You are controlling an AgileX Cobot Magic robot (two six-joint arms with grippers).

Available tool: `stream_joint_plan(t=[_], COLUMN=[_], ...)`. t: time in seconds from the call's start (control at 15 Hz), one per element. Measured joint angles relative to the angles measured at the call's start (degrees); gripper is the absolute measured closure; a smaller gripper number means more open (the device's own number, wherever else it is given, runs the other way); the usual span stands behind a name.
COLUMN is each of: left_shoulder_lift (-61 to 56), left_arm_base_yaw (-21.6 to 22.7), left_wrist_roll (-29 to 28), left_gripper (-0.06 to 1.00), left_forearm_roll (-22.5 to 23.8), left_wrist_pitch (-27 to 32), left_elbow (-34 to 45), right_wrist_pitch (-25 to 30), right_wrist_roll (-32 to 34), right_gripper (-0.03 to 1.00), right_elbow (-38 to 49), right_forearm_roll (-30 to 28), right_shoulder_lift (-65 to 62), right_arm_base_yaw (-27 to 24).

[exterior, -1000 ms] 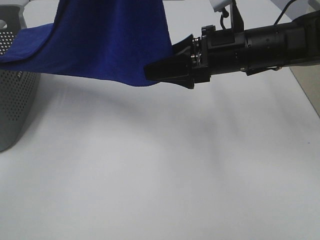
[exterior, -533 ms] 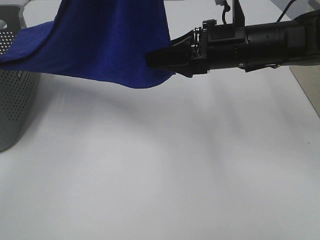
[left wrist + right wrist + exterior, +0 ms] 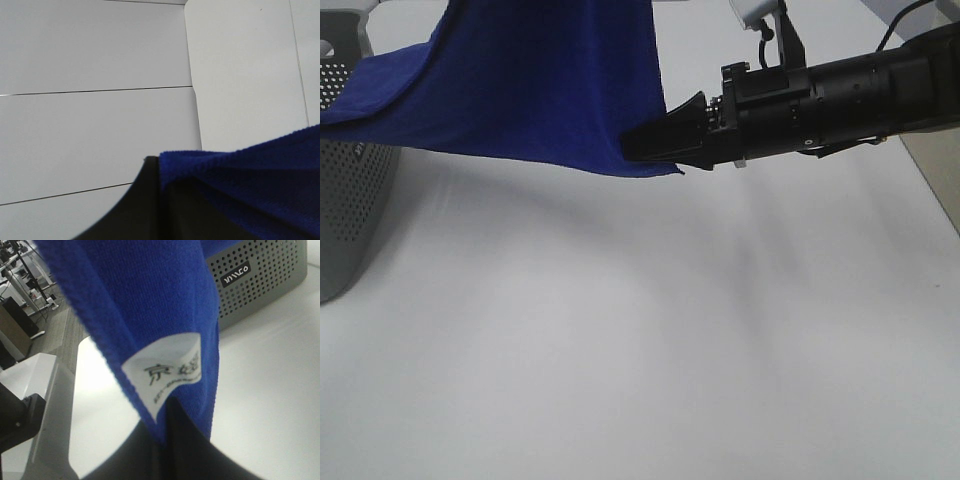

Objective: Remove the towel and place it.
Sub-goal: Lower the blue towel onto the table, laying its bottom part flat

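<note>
Step in hand: lifting the towel (image 3: 540, 90) clear of the basket (image 3: 350, 200). It is not yet placed.

Grip: my right gripper (image 3: 648, 148) reaches in level from the right edge of the tabletop (image 3: 670, 350). Its jaws are pinched tight on the towel's low hanging corner, right at the white tag (image 3: 167, 372). My left gripper (image 3: 161, 185) is outside the high view. Its own wrist view shows dark fingers closed with a hemmed blue edge nipped between them. Both hold cloth and nothing else.

Where the towel is: in the air over the far-left part of the tabletop, hanging as a slack sheet. One end lies over the basket's rim at the left edge. No part touches the tabletop.

Next, as I judge it: draw the trailing end off the basket and move the two held points apart so the sheet pulls flat. Then lower it onto the bare top nearer the middle. Both arms need to move together, since an uneven pull could bunch the cloth or tug the basket.

Materials:
- Towel: deep royal blue, soft and limp, with a fine ribbed weave and a thicker hem.
- Tag: thin and white, printed with dark characters, slightly curled.
- Basket: grey hard plastic with rows of small round holes and a dark label on its side.
- Tabletop: smooth matte white.
</note>
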Motion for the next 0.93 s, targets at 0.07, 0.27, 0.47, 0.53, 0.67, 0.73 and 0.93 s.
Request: stream_joint_plan(t=[0.07, 0.27, 0.47, 0.53, 0.67, 0.73, 0.93], left_shoulder_lift=[0.0, 0.1, 0.1, 0.1, 0.1, 0.1, 0.1], left_arm_base_yaw=[0.0, 0.0, 0.0, 0.0, 0.0, 0.0, 0.0], left_wrist_roll=[0.0, -0.7, -3.6, -4.9, -7.6, -8.3, -10.0], left_gripper=[0.94, 0.94, 0.94, 0.94, 0.94, 0.94, 0.94], left_forearm_roll=[-0.1, -0.5, -1.1, -1.1, -1.1, -1.0, -0.6], left_wrist_pitch=[0.0, 0.1, 0.2, 0.1, -0.9, -1.7, -6.1], left_elbow=[0.0, 0.0, 0.0, 0.0, 0.0, 0.0, 0.0], right_wrist_pitch=[0.0, -0.4, -3.2, -5.8, -13.3, -13.6, -12.7], right_wrist_roll=[3.8, 17.1, 27.5, 31.7, 49.2, 55.6, 71.0], right_gripper=[0.94, 0.94, 0.94, 0.94, 0.94, 0.94, 0.94], right_elbow=[0.0, -0.1, -0.1, -0.1, -0.7, -2.3, -8.5], right_forearm_roll=[-0.3, -2.2, -10.2, -15.2, -31.7, -38.7, -56.1], right_shoulder_lift=[0.0, -0.1, -4.4, -7.8, -18.2, -21.5, -28.1], right_arm_base_yaw=[0.0, 0.0, 0.0, 0.0, -1.2, -2.3, -3.9])
